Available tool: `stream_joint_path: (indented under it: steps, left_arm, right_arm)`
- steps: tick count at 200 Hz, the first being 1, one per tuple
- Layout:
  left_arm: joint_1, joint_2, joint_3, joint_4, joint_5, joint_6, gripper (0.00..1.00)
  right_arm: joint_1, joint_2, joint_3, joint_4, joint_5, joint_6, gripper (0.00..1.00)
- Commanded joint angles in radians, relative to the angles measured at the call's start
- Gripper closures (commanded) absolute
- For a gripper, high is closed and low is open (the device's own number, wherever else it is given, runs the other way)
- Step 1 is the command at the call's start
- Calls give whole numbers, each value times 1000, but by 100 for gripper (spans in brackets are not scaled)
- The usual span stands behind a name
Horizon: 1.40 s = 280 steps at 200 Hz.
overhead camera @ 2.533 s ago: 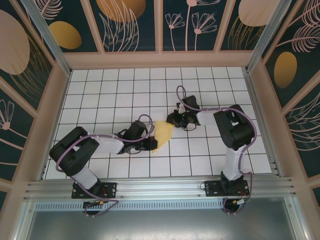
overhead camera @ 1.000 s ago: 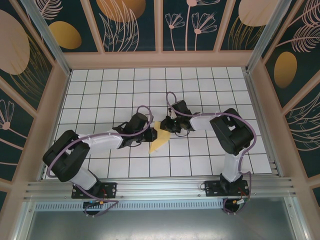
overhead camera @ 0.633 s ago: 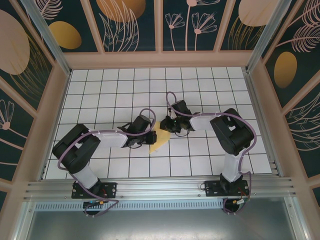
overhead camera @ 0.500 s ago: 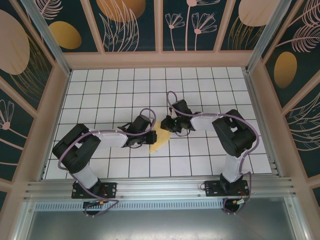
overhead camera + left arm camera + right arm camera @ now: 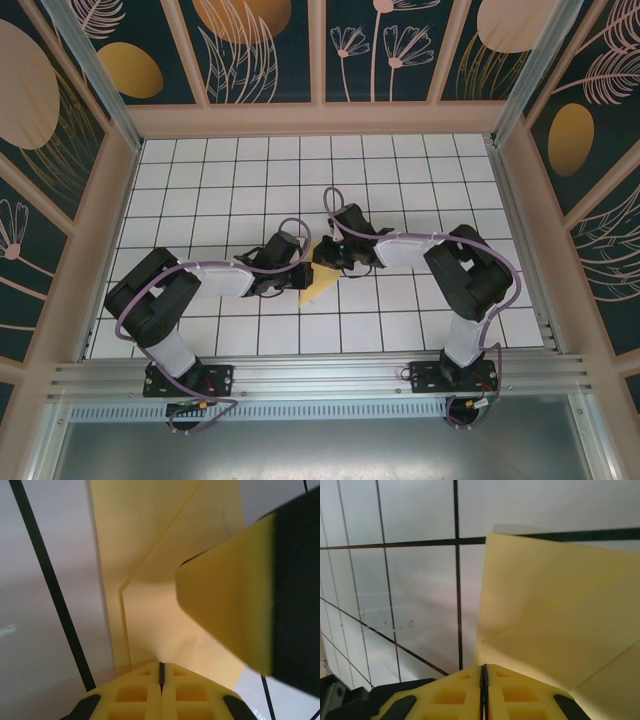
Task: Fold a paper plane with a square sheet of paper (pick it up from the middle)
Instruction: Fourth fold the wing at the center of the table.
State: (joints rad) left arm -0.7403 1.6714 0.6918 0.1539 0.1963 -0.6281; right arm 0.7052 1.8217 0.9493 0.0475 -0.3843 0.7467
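Top external: fixed high behind both arm bases, angled down over the whole grid table. Left wrist: very near the surface, looking out past the left gripper's fingers. Right wrist: equally near, past the right gripper's fingers. Shared by all three: the folded yellow paper
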Motion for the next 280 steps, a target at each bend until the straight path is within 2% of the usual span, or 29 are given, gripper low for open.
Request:
stream_joint_path:
  steps: [1, 89, 100, 139, 199, 234, 280]
  left_arm:
    - [0, 5, -34, -81, -23, 27, 97]
    - [-1, 2, -81, -77, -38, 33, 98]
    - [1, 1, -86, -76, -41, 32, 98]
    - [1, -2, -95, -73, -46, 25, 98]
    - [0, 1, -90, -63, -37, 15, 98]
    - [0, 7, -98, -38, -29, 10, 98]
    - [0, 34, -97, -13, -26, -11, 97]
  right_arm:
    - [-10, 40, 4, 7, 45, 23, 88]
    - [-153, 76, 16, 32, 19, -51, 86]
    - [-198, 85, 24, 31, 10, -60, 85]
    - [-234, 86, 45, 14, 3, -85, 84]
    - [-218, -94, -37, 51, 28, -96, 81]
    - [-154, -183, -77, 48, 72, -106, 80]
    - [-57, -191, -99, 36, 184, -92, 83]
